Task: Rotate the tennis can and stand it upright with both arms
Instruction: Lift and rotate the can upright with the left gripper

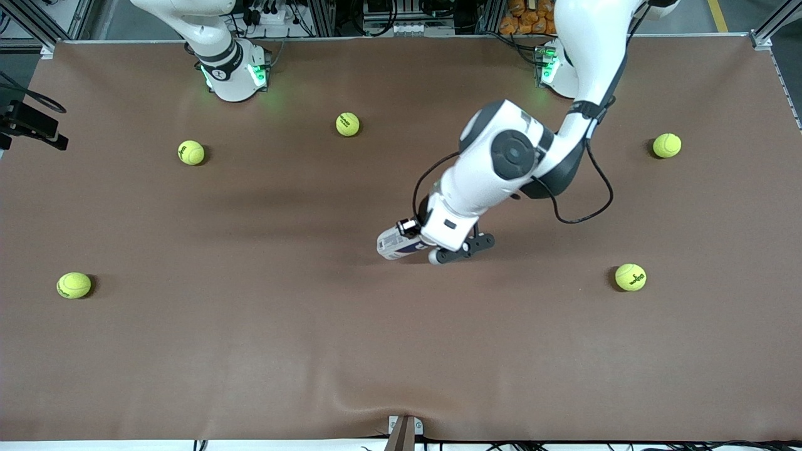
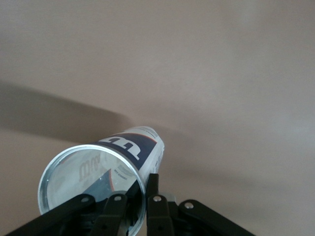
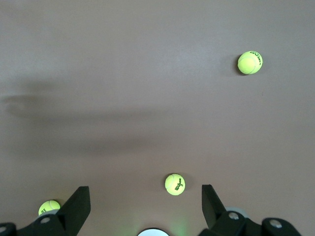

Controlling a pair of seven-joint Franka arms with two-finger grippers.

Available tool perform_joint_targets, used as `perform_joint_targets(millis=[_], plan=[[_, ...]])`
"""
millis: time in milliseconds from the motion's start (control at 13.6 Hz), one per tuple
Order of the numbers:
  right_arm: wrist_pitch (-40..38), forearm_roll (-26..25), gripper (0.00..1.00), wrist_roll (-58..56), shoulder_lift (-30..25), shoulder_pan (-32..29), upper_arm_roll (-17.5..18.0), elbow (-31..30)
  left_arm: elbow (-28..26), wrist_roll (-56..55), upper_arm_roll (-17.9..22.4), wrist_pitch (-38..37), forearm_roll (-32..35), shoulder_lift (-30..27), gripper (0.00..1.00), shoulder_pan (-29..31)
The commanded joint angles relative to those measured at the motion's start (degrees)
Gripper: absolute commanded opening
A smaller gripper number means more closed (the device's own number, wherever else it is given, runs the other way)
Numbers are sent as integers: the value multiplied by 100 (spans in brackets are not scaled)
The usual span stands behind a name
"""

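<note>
While the tennis can [image 1: 396,243] is held tilted in the air above the middle of the table [image 1: 250,351], your left gripper [image 2: 140,196] is pinched tight on the rim of its open end. The can looks see-through and empty, so it should be light, thin and a bit slippery, and a hard squeeze could dent it. The rim is the stiffest place to hold. Your right gripper [image 3: 146,206] waits up high near its base with its fingers spread wide, holding nothing, over some tennis balls [image 3: 174,184].
</note>
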Motion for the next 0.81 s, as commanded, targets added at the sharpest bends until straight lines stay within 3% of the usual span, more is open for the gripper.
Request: perform_joint_targets(millis=[0, 221, 515, 735], plan=[[17, -76, 100, 14, -123, 95, -81, -82, 347, -717, 120, -470, 874, 46, 0, -366], [8, -59, 100, 14, -123, 77, -89, -82, 365, -1193, 382, -497, 1071, 117, 0, -884], [17, -41, 100, 14, -80, 42, -89, -82, 646, -1370, 1498, -1164, 1062, 432, 0, -1965], [-18, -41, 100, 14, -88, 42, -89, -108, 646, -1527, 1676, -1200, 1062, 556, 0, -2213]])
